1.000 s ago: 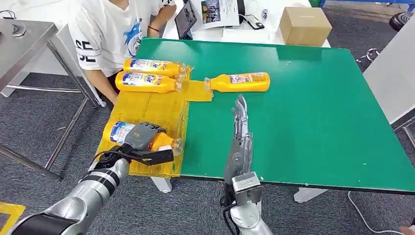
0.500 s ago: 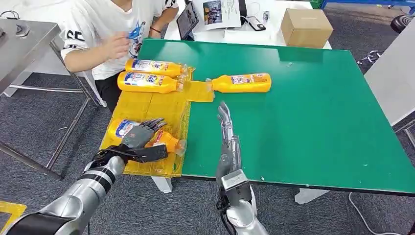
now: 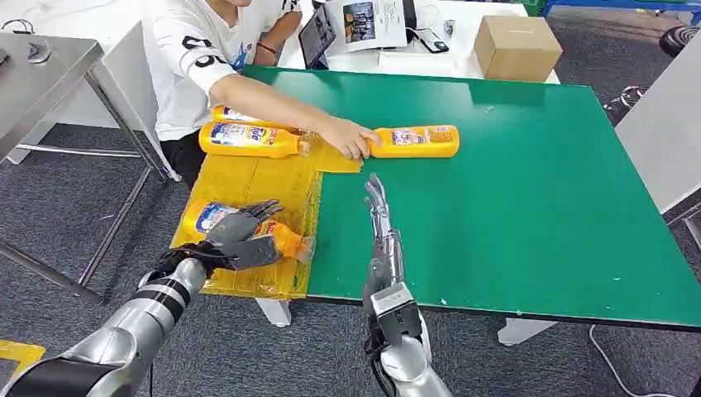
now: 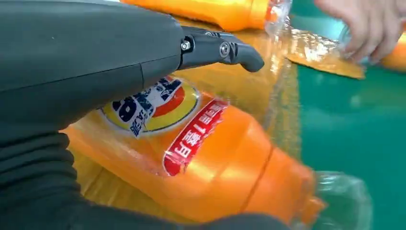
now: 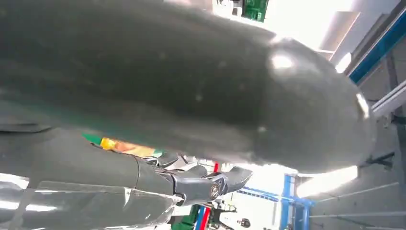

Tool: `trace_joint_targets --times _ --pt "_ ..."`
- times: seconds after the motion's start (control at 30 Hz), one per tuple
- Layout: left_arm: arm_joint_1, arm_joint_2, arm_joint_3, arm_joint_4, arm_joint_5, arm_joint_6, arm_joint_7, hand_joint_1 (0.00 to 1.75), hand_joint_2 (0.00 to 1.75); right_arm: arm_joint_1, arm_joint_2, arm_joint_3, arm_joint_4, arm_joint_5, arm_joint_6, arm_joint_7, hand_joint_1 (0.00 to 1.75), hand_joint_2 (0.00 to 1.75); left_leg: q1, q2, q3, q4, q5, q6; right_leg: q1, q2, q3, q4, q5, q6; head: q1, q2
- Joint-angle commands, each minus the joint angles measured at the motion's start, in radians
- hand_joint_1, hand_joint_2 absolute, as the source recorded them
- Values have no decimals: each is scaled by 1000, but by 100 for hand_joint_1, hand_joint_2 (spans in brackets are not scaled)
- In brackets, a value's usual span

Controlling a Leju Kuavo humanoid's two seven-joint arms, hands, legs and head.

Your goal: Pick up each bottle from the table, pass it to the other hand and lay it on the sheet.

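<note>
Lying on the sheet (image 3: pixel 248 178), the bottle (image 3: pixel 277 236) sits under the left hand (image 3: pixel 240 236) with loosened, spread fingers (image 3: pixel 263 208).

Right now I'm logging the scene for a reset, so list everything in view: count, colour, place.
Bottles: four, orange. One on the green table under a person's hand; two at the yellow sheet's far end, one in full view, one mostly behind the person's arm; one at its near end.
Cardboard box: one, brown, on the white surface beyond the table.
Tablet: one, dark, beside a printed sheet.
Metal table: one, grey, far left.
Person: white shirt, seated at the far left corner.
Left hand: over the near bottle, fingers loosened.
Right hand: open, straight, above the green table.
</note>
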Motion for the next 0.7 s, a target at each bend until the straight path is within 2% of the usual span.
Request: trace_joint_targets --times 0.03,0.07,0.17,0.2,0.3,0.4,0.53,0.7 --pt "69 -40 129 -22 144 12 -72 0 0 -38 -3 -22 88 5 11 1 0 0 1 3 4 -2 0 -1 0 4 3 -2 1 -1 0 0" --pt "69 -40 129 -22 144 12 -72 0 0 -38 -3 -22 88 5 11 1 0 0 1 3 3 -1 0 -1 0 4 1 -2 1 -1 0 0" --pt "118 -138 344 -220 402 216 -177 0 0 -32 -2 -5 90 51 -19 25 0 0 1 1 3 -1 -1 -2 1 2 2 -2 0 -2 0 0" --pt "151 -162 361 -329 477 252 -177 0 175 -30 -1 0 94 66 -28 34 0 0 0 0 1 -1 0 -1 0 1 1 -1 0 -1 0 0" --pt "224 -197 357 -642 696 389 -177 0 175 -27 -2 17 116 108 -58 54 0 0 2 1 -2 2 -1 -1 2 1 -2 -1 0 -1 0 0" --pt "255 -201 354 -778 755 449 -177 0 175 -25 -10 16 134 132 -82 58 0 0 1 4 -3 1 -1 -1 1 3 -5 -1 0 -1 0 0" --pt "269 -211 366 -812 781 454 -177 0 175 -24 -14 12 140 139 -84 59 0 0 2 4 0 0 -3 -2 2 4 -1 -2 -1 -2 0 0" --pt "269 -211 366 -812 781 454 -177 0 175 -24 -14 12 140 139 -84 59 0 0 1 3 -3 0 -1 -1 1 2 -5 -1 0 -1 0 0"
